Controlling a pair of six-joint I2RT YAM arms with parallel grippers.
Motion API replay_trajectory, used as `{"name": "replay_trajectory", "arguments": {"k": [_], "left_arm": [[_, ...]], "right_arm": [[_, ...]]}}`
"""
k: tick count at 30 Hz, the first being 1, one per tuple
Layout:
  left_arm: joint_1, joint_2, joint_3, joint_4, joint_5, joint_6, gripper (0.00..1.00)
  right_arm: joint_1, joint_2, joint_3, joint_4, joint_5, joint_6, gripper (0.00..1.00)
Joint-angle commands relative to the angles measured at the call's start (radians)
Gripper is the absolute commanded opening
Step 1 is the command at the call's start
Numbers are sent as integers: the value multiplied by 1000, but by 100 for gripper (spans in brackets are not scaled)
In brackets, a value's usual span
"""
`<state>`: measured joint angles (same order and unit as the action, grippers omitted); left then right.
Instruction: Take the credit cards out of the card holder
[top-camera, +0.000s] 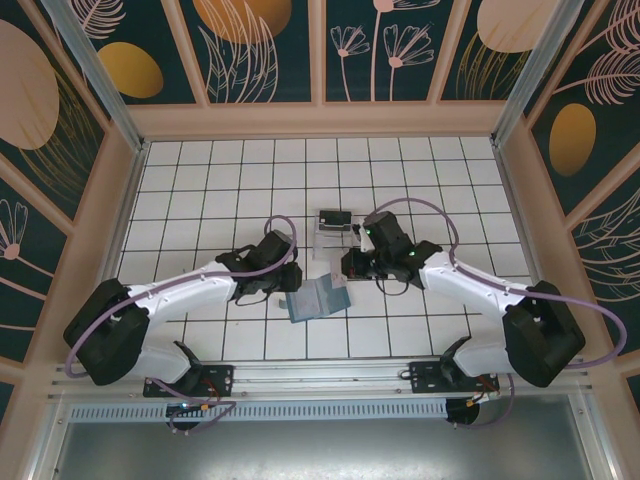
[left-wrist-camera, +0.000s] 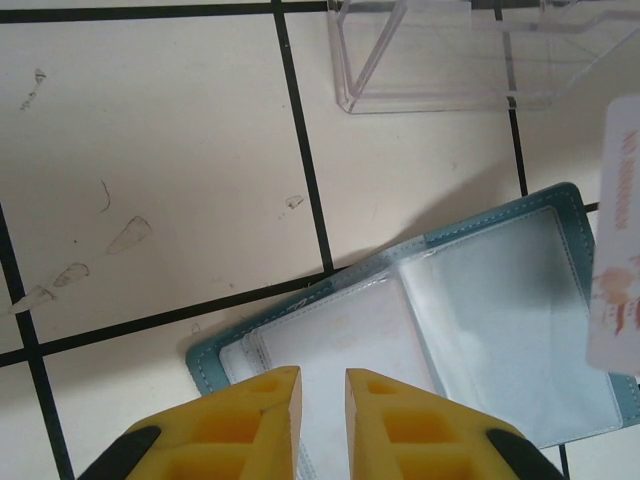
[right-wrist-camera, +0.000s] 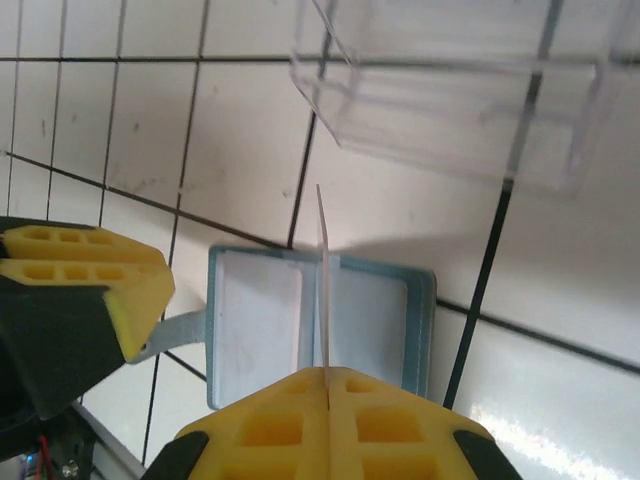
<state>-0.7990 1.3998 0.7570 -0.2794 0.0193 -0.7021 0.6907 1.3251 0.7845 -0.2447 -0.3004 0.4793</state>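
The teal card holder (top-camera: 318, 298) lies open on the tiles between the two arms, its pale pockets (left-wrist-camera: 480, 300) facing up. My right gripper (right-wrist-camera: 328, 372) is shut on a pale pinkish-white credit card (right-wrist-camera: 322, 270), seen edge-on and upright above the holder's fold (right-wrist-camera: 330, 330). The same card (left-wrist-camera: 618, 250) hangs over the holder's right half. My left gripper (left-wrist-camera: 322, 385) hovers low by the holder's far-left corner, jaws a narrow gap apart with nothing between them. A grey-blue strip (right-wrist-camera: 178, 335) runs from the holder's left edge onto the tiles. A dark card (top-camera: 333, 217) lies in the clear tray.
The clear plastic tray (top-camera: 335, 232) stands just beyond the holder, close to both grippers, its wall (right-wrist-camera: 450, 140) right ahead of the held card. White tiled floor (top-camera: 220, 190) stretches to the back and sides. Patterned walls enclose the cell.
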Motion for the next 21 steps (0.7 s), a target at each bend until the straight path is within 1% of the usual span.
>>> {"name": "replay_trajectory", "arguments": {"k": [1, 3, 6, 8, 10, 13, 16, 21], "left_arm": [[-1, -21, -23, 21, -19, -20, 21], [-2, -23, -27, 22, -18, -19, 21], [-2, -28, -31, 20, -19, -15, 21], [-2, -35, -33, 19, -16, -10, 20], [-2, -41, -36, 20, -17, -9, 20], [-1, -51, -38, 10, -20, -5, 20], [-1, -62, -41, 5, -24, -2, 20], [-1, -69, -34, -10, -27, 6, 20]], "right_arm": [[-14, -10, 80, -23, 52, -265, 4], [-22, -1, 128, -52, 63, -397, 3], [-25, 9, 198, -109, 77, -668, 3], [-23, 15, 250, -141, 127, -858, 0], [-22, 27, 306, -170, 183, -994, 0], [-22, 54, 401, -238, 217, -1178, 0], [-22, 93, 490, -318, 220, -1310, 0], [-23, 177, 617, -464, 242, -1456, 0]]}}
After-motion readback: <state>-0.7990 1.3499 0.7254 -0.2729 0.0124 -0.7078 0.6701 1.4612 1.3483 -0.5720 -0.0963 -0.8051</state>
